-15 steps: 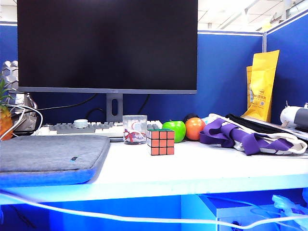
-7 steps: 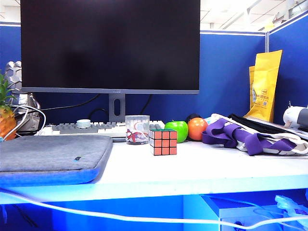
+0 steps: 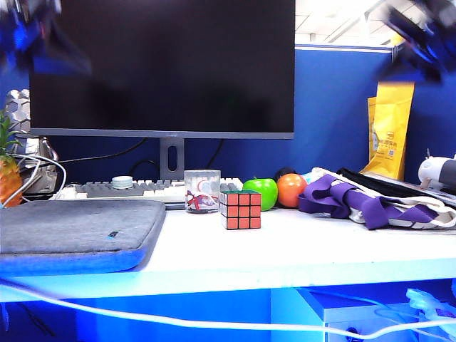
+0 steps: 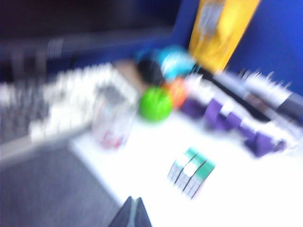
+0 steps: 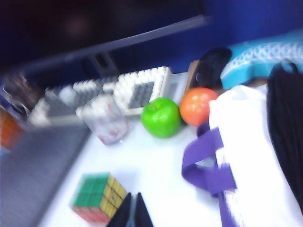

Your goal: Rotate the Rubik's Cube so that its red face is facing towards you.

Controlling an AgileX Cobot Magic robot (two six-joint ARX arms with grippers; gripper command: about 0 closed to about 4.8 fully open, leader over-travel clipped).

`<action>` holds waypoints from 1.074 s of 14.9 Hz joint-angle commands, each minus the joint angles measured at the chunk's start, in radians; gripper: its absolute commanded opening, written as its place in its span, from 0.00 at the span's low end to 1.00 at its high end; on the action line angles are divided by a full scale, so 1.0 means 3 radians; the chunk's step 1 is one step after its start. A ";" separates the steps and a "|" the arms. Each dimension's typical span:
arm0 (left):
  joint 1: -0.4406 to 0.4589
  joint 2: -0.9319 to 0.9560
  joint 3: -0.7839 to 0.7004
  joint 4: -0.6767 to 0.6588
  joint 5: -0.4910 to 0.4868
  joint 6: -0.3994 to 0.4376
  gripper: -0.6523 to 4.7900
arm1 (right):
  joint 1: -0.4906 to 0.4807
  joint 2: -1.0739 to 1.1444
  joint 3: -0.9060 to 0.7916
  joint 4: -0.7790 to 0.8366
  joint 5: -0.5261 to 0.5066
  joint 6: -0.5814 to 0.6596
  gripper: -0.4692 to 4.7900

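At the far left of the exterior view the left hand (image 3: 43, 35) hangs high as a dark blur over the grey padded fabric sleeve (image 3: 75, 231); in its own wrist view its two fingertips (image 4: 135, 215) look pressed together and hold nothing.

Past the clear glass cup with a red print (image 3: 201, 190), the small black-gridded Rubik's Cube (image 3: 240, 209) stands alone on the white table (image 3: 299, 246), in front of the pale keyboard (image 3: 142, 190), the round green apple (image 3: 260, 192) and the orange ball (image 3: 291, 189). Its side toward the exterior camera looks orange-salmon and its top green; the right wrist view adds a yellow side, and the red face cannot be picked out for certain.

At the upper right the right hand (image 3: 420, 35) is likewise blurred and high; its tips (image 5: 132, 213) look closed and empty.

This seems the approach step: nothing is grasped yet. Next, one hand must open, descend, grip two opposite sides, and turn the cube.
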 commanded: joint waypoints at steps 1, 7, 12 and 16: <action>-0.0022 0.0324 0.0266 -0.0118 0.0432 0.0022 0.12 | -0.0259 0.0556 0.0497 0.0198 -0.0765 0.0432 0.09; -0.0362 0.1298 0.1277 -0.0454 0.0984 -0.0089 0.12 | -0.0415 0.1565 0.1113 0.0201 -0.2530 0.0584 0.09; -0.0416 0.1916 0.1673 -0.0820 0.1082 -0.0078 0.12 | -0.0259 0.1963 0.1124 0.0109 -0.2632 0.0618 0.09; -0.0486 0.2064 0.1676 -0.0656 0.0584 -0.0013 0.12 | 0.0385 0.1962 0.1125 0.0028 -0.1728 0.0655 0.09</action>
